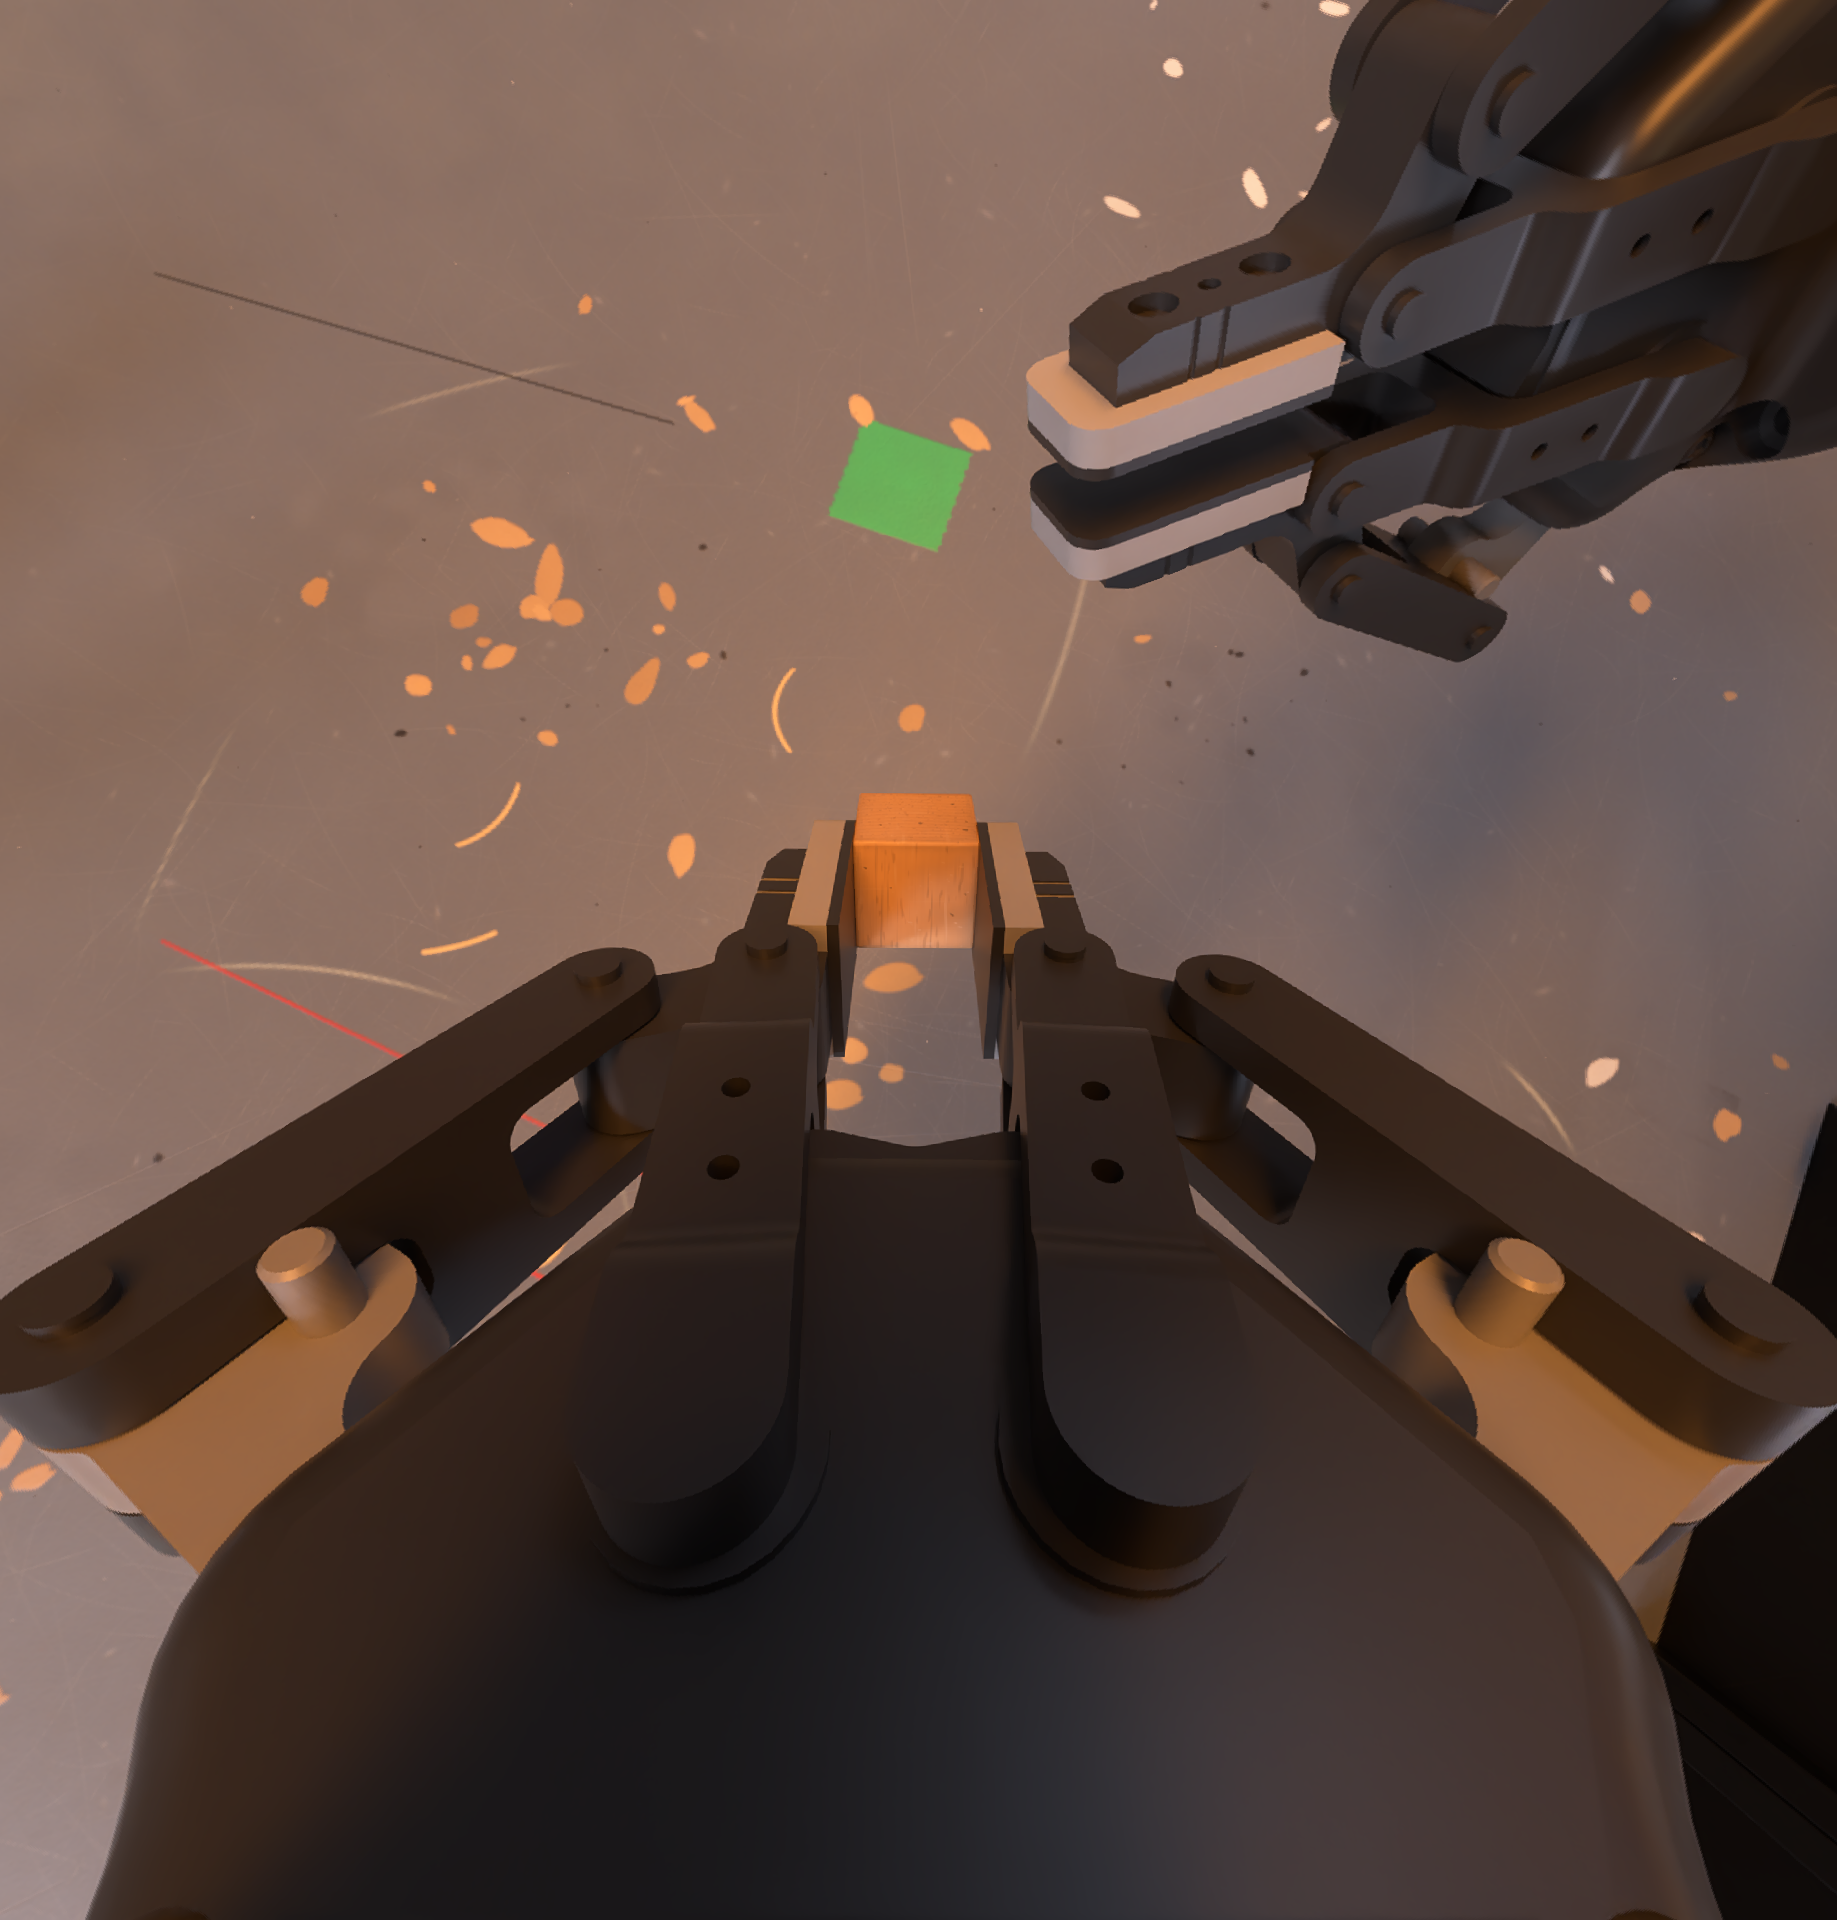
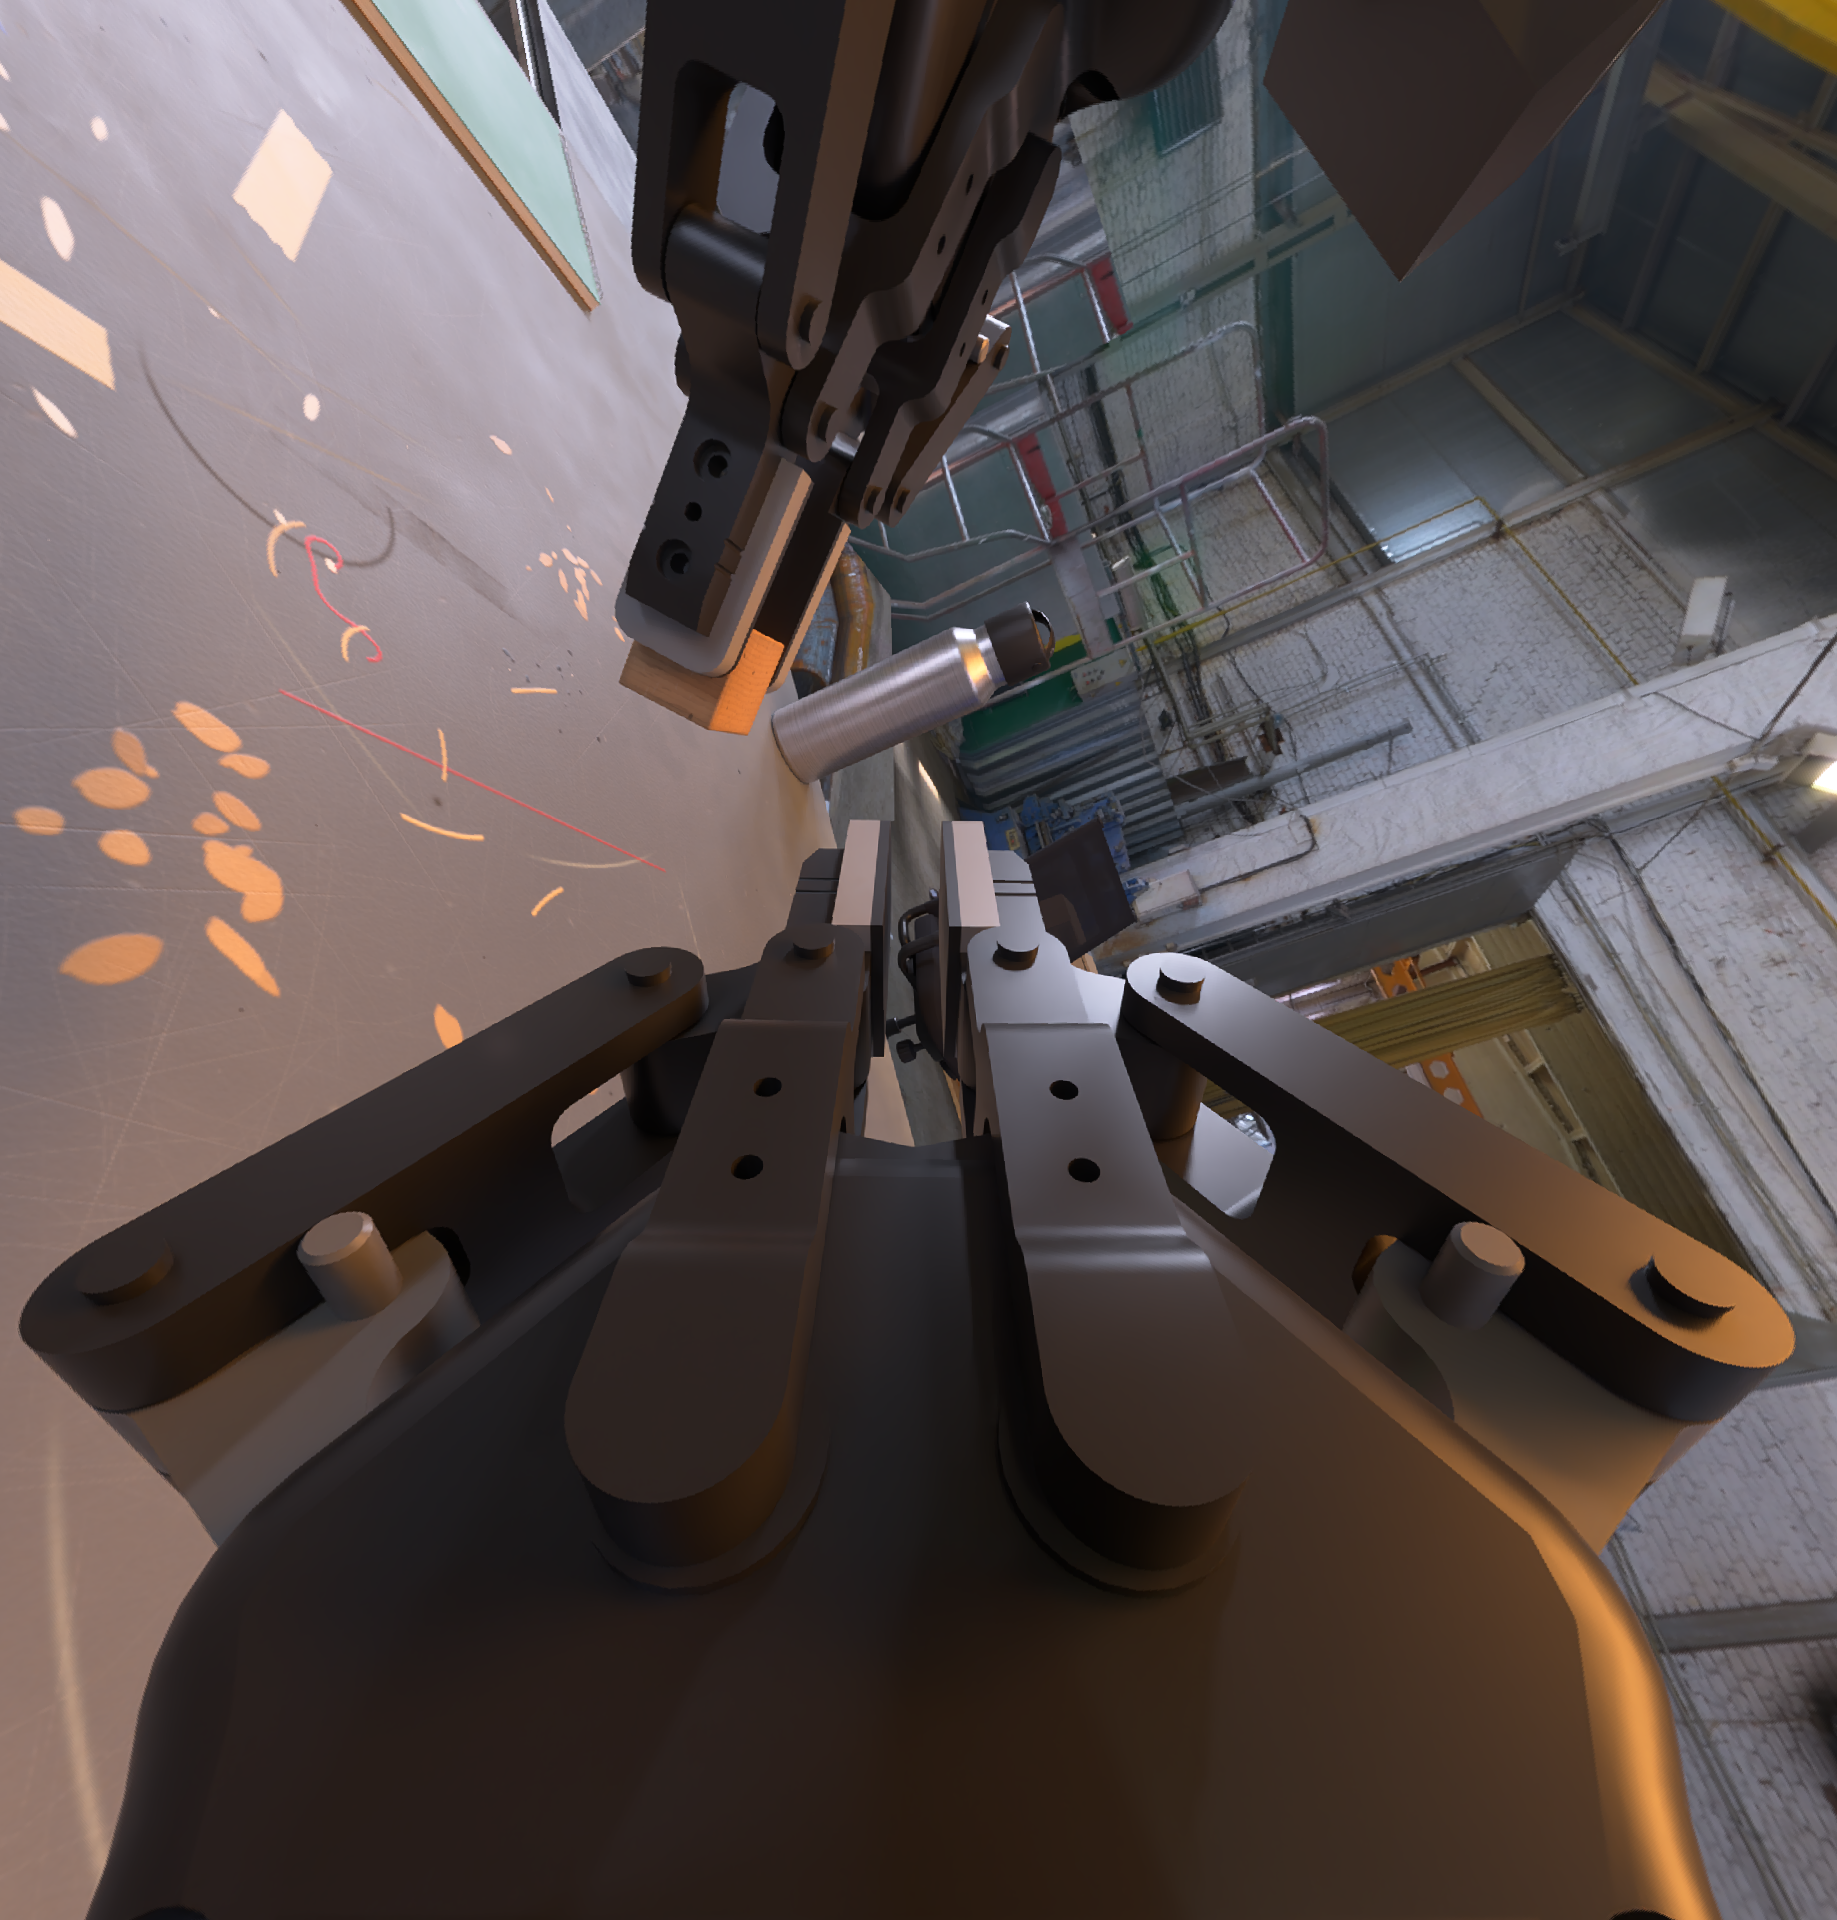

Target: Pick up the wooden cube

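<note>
Gripping wooden cube (image 1: 912,873) in left gripper (image 1: 914,883), clear above table (image 1: 270,727). Right gripper (image 2: 909,883) near cube, nearly closed, empty. I'd lift slow, keep squeeze steady, pads flat on faces.

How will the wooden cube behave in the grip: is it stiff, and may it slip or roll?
The wooden cube looks solid, so it is probably stiff and will not bend between the fingers of the left gripper. Its flat sides lie against the flat pads, so slipping seems unlikely. If released on the table, it should probably rest, not roll.
</note>
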### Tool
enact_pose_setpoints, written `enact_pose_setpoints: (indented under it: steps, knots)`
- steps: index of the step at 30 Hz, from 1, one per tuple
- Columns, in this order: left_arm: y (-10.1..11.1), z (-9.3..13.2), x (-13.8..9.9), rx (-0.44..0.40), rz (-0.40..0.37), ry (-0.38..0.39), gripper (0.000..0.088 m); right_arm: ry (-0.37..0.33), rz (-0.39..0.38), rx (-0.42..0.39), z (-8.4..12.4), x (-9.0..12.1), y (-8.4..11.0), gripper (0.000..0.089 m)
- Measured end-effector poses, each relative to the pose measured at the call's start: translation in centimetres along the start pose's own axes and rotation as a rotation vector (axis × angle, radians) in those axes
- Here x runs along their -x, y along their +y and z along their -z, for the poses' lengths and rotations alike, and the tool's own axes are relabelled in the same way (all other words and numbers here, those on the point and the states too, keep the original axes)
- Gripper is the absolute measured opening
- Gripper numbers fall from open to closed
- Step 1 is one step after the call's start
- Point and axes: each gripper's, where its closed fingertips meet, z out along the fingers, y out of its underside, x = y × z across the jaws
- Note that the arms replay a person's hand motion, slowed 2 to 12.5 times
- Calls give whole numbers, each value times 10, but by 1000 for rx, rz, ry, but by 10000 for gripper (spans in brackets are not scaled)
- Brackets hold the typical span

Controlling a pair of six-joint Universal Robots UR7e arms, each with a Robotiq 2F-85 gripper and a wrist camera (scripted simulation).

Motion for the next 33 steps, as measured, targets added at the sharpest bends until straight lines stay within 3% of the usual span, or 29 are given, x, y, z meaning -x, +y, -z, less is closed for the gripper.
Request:
enact_pose_setpoints:
  steps: [33]
  knots:
    - [0,-2,-2,5,61,21,199,30,66,38,-1,0,3,69]
